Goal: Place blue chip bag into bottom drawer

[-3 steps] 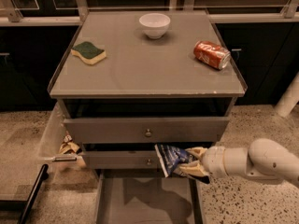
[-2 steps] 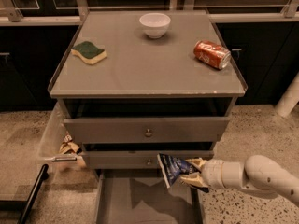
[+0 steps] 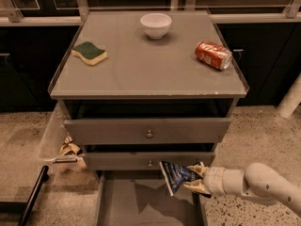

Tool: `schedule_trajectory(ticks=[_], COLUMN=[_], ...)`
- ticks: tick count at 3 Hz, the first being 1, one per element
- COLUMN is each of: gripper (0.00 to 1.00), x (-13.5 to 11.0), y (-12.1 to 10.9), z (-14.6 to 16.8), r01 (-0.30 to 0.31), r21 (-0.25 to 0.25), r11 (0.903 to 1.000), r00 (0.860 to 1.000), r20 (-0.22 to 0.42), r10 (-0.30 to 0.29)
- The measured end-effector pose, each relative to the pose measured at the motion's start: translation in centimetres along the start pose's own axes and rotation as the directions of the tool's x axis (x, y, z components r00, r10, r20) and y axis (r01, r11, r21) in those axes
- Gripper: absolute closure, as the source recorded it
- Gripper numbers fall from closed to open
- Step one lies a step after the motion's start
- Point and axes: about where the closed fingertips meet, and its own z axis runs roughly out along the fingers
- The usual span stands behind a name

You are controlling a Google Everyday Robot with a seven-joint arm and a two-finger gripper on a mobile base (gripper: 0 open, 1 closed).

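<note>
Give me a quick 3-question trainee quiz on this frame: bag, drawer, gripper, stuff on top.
1. True or false: the blue chip bag lies flat on the floor of the bottom drawer.
2. Which thing on the cabinet top lies on its side? A) white bowl B) red can C) sponge
3. Fill in: the gripper, at the open drawer's right side, is shut on the ____.
Key: 1 false, the gripper holds the bag up over the open drawer. 2 B. 3 blue chip bag.
</note>
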Motion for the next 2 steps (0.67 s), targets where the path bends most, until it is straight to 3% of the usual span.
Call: schedule_trajectory(ticks=[1,2], gripper=[0.94,1.0], x=[0.01,0.75], y=[0.0,-0.13], z=[0.01,1.0], r01=[0.0,-0.026], r21=[0.0,-0.009], r11=[1.0,0.9996], r00=[1.0,1.0], r20=[0.0,0.005], r10=[0.0,0.026])
